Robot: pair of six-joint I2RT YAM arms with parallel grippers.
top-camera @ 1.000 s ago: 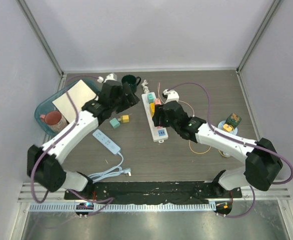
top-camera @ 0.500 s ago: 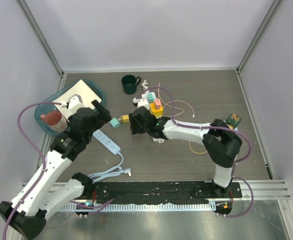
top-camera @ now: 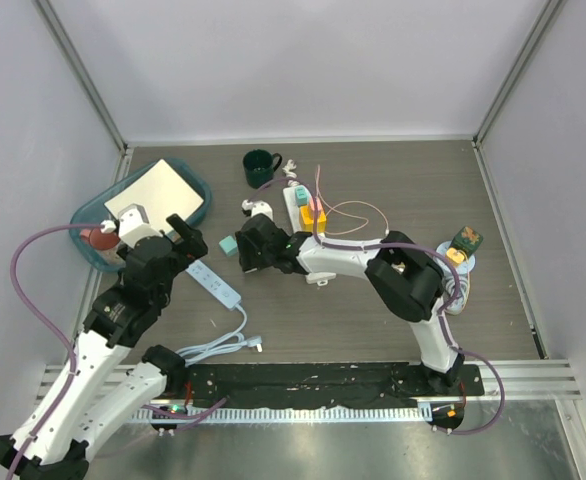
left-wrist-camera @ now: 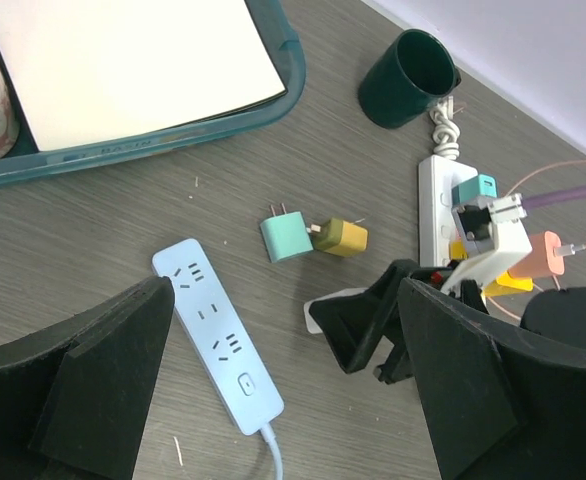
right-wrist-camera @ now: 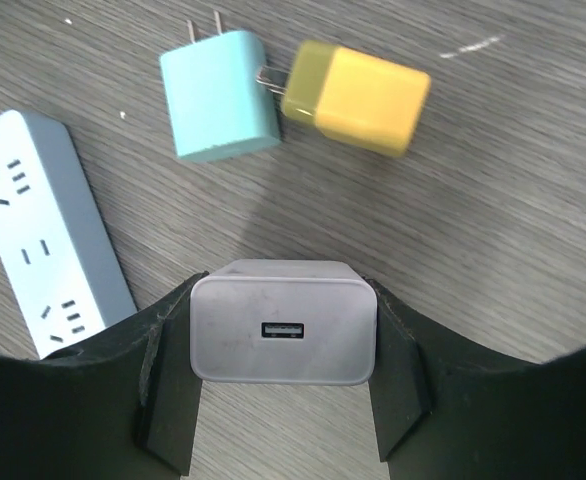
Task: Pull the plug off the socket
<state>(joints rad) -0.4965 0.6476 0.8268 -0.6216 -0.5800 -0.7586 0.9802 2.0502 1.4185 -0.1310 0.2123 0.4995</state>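
My right gripper (right-wrist-camera: 283, 400) is shut on a white USB charger plug (right-wrist-camera: 283, 322) and holds it just above the table, away from the white socket strip (top-camera: 293, 207). In the top view the right gripper (top-camera: 241, 255) reaches far left, beside the blue socket strip (top-camera: 213, 283), and hides the plug. The white strip (left-wrist-camera: 436, 200) still carries teal, pink and yellow plugs. My left gripper (left-wrist-camera: 283, 400) is open and empty above the blue strip (left-wrist-camera: 218, 335); in the top view it (top-camera: 183, 232) sits near the tray.
A loose teal plug (right-wrist-camera: 221, 95) and a loose yellow plug (right-wrist-camera: 365, 97) lie together just beyond my right gripper. A dark green mug (top-camera: 261, 168) stands at the back. A teal tray (top-camera: 201, 190) with a white sheet and a pink cup (top-camera: 98, 238) is at the left.
My right gripper has swung left from the white strip to beside the blue strip, carrying the white plug. My left arm has pulled back toward the near left.
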